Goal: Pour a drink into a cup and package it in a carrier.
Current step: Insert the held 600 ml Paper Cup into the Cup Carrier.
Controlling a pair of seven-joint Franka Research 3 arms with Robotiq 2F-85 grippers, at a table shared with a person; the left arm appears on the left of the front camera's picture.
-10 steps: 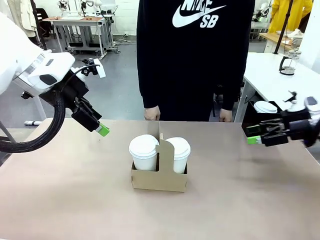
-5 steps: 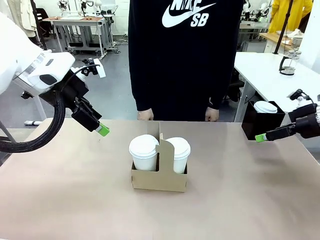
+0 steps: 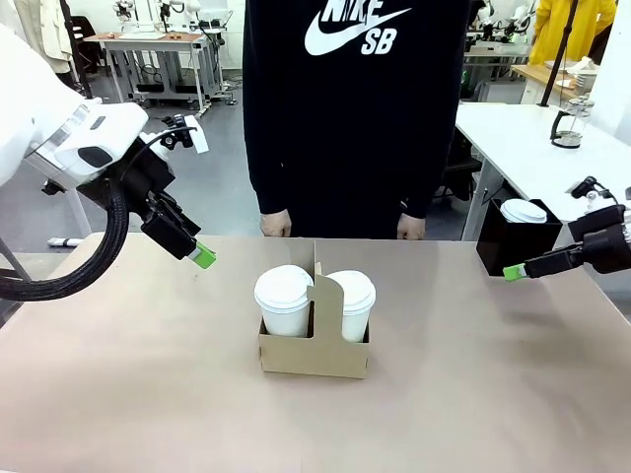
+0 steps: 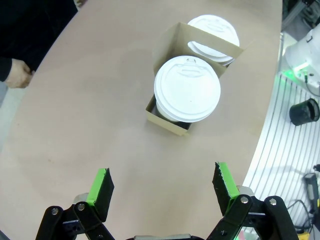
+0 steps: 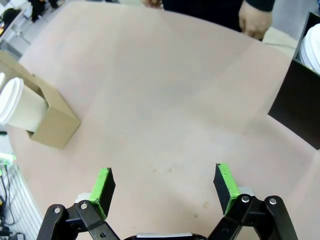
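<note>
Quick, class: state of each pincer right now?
Left pincer: open, holding nothing, above the table.
Right pincer: open, holding nothing, above the table.

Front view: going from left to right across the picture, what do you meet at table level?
left gripper → left cup → carrier handle → right cup → black box with a white lid → right gripper
</note>
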